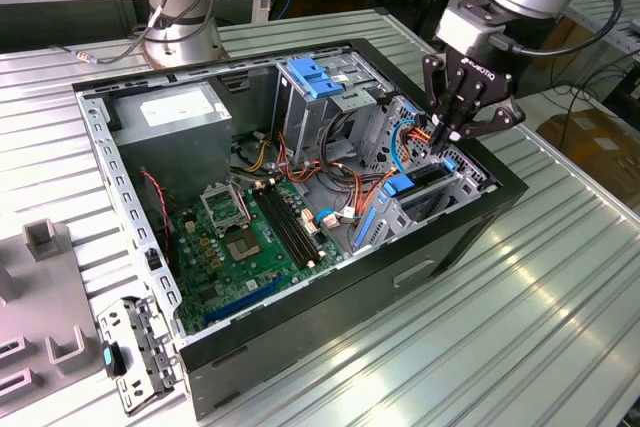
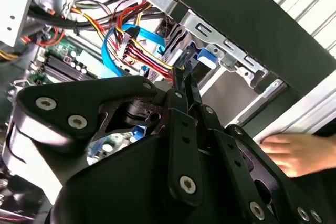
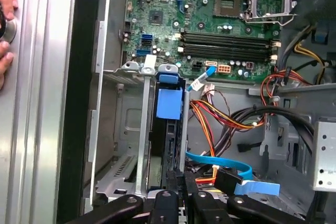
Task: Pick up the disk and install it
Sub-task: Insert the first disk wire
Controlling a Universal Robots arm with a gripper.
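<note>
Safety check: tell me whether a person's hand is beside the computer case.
Yes, a hand is over the table just outside the computer case.

The exterior view looks down at an angle from well back on the open black computer case (image 1: pixel 330 277) lying on the ribbed metal table (image 1: pixel 520 327). Both wrist views sit close above the grey metal drive cage (image 3: pixel 142 145), past the black gripper (image 2: pixel 184 85) linkage; the first wrist view faces the green motherboard (image 3: pixel 220 19), which the exterior view shares.

Ribbed metal table (image 1: pixel 520 287) carries open computer case (image 1: pixel 440 247), perhaps grey fixtures (image 1: pixel 45 297).
</note>
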